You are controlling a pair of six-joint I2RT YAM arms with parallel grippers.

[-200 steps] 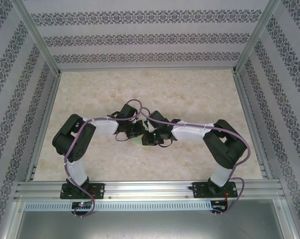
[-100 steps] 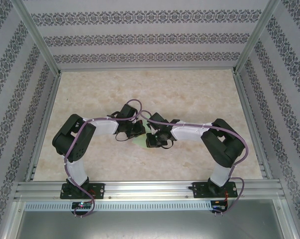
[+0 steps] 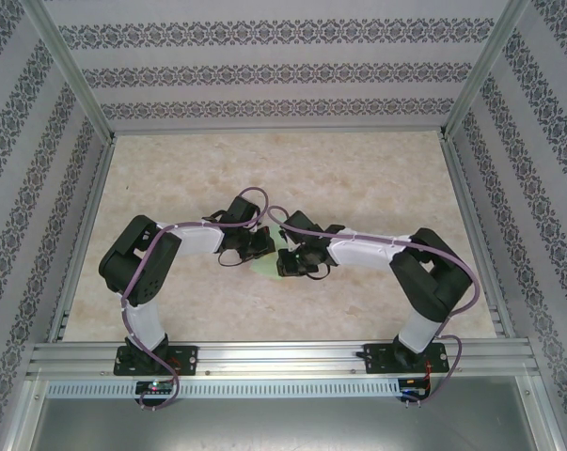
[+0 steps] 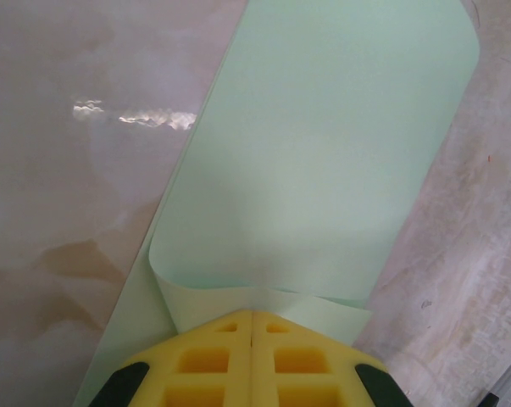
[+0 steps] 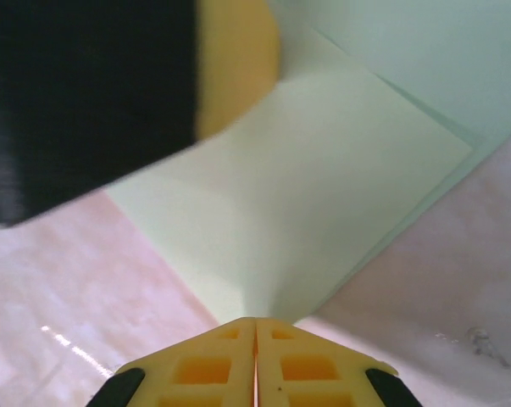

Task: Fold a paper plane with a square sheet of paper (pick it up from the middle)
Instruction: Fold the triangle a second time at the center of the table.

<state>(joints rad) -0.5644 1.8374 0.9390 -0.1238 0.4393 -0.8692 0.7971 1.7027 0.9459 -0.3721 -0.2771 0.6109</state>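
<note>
Closest to the left wrist lens, left gripper (image 4: 252,315) with its yellow fingers (image 4: 204,369) pressed flat together, no gap, clamped on the near edge of the square sheet of paper (image 4: 323,153). Just beyond the tips, pale green flap curled over onto a lower layer, rounded fold on the left, then running away smooth toward the far right. Marbled beige table (image 4: 60,212) on both sides of it, with a bright glare spot on the left.

Similarly at the right wrist, right gripper (image 5: 255,324) closed as well, yellow pads (image 5: 314,373) touching along the middle line, over one narrow corner of the same sheet. Farther out, sheet widening from this corner, a second layer under it showing along the right edge. Beyond, top left, black body and yellow finger of the left gripper, blurred, covering part of the sheet.

From above, both grippers close together near the table middle, a small green patch visible between and under them, arms hiding the rest. Patterned walls (image 3: 283,70) around the table.
</note>
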